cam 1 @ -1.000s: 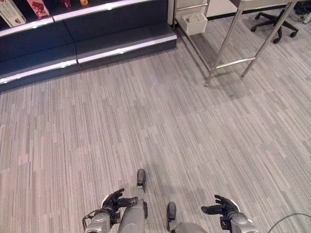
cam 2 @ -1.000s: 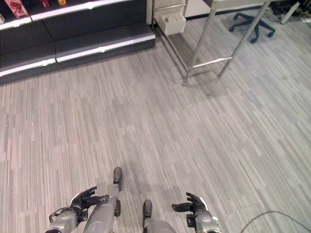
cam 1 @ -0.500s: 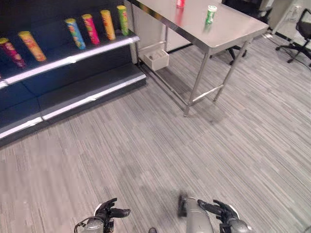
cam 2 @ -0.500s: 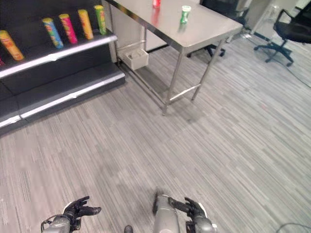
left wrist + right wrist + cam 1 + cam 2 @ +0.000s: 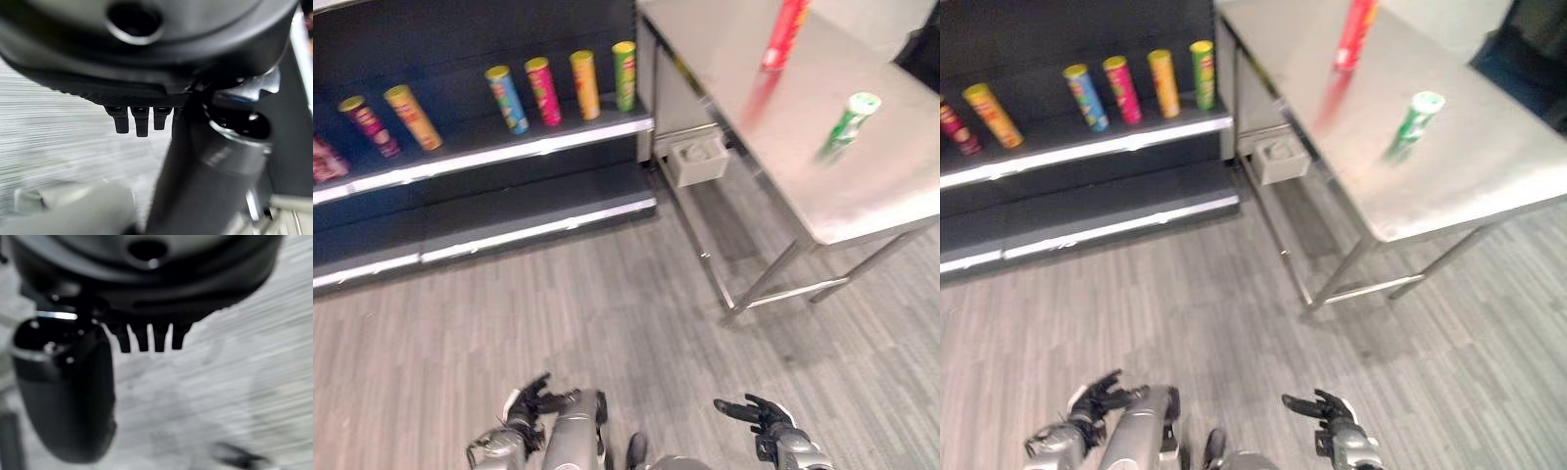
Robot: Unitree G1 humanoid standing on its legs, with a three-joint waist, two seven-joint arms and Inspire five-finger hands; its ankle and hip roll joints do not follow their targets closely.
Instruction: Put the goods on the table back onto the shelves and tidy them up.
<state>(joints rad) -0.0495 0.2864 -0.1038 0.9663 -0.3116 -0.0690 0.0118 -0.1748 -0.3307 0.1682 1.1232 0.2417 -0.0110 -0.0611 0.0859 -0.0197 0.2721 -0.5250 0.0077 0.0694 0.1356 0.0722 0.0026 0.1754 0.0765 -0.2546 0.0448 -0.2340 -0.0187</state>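
A red tube can [image 5: 783, 34] and a green tube can [image 5: 847, 122] stand on the steel table [image 5: 901, 196] at the upper right. Several tube cans stand in a row on the dark shelf [image 5: 509, 147] at the upper left, among them a green one [image 5: 624, 73], an orange one [image 5: 583, 83], a pink one [image 5: 543, 90] and a blue one [image 5: 506, 98]. My left hand [image 5: 530, 403] hangs low over the floor, open and holding nothing. My right hand [image 5: 756, 413] is low at the right, open too, with relaxed fingers [image 5: 146, 338].
A small white box [image 5: 697, 159] sits under the table by the shelf's end. The table's steel legs [image 5: 759, 289] and crossbar stand on grey striped carpet [image 5: 607, 323]. A lower shelf board [image 5: 538, 227] runs below the cans.
The whole picture has shifted: the camera has swung up and toward the table, so shelf and table appear nearer. Both hands stay low and open.
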